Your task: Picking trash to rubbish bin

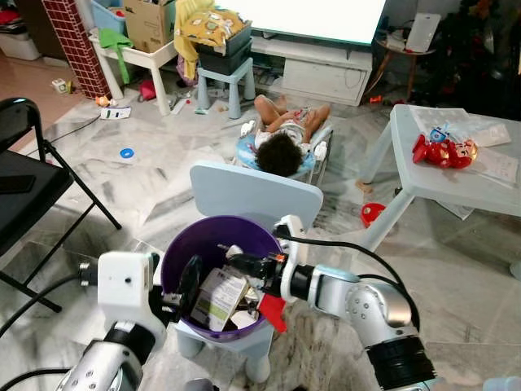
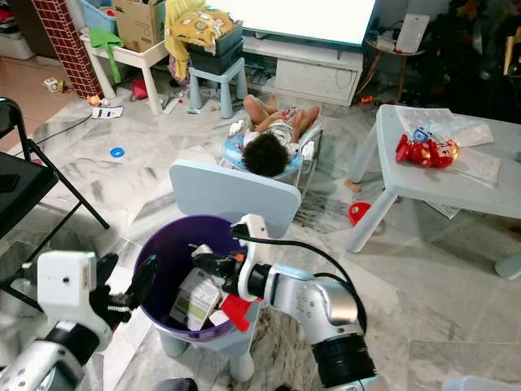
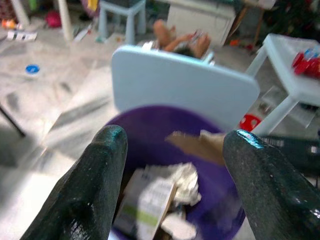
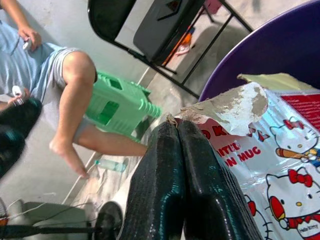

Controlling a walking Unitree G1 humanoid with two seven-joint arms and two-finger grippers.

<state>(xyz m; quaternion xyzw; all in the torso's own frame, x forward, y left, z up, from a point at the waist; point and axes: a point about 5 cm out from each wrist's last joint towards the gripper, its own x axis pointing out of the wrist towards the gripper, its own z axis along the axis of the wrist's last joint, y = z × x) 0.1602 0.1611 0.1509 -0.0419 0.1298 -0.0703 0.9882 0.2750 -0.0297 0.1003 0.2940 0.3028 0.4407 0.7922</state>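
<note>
Right gripper (image 1: 236, 262) is reaching over the purple bin (image 1: 183, 244), fingers pinched together on a torn carton scrap (image 4: 235, 102) directly above the trash inside, while I'm hovering the left gripper (image 3: 172, 165) spread wide at the near rim.

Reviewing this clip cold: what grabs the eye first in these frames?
The purple bin on a small pale blue chair dominates, already holding a torn carton. The right gripper reaches over its rim with fingers pressed together, while the left gripper hovers open at the near rim. Just beyond, a child lies in a floor seat on the marble floor.
</note>
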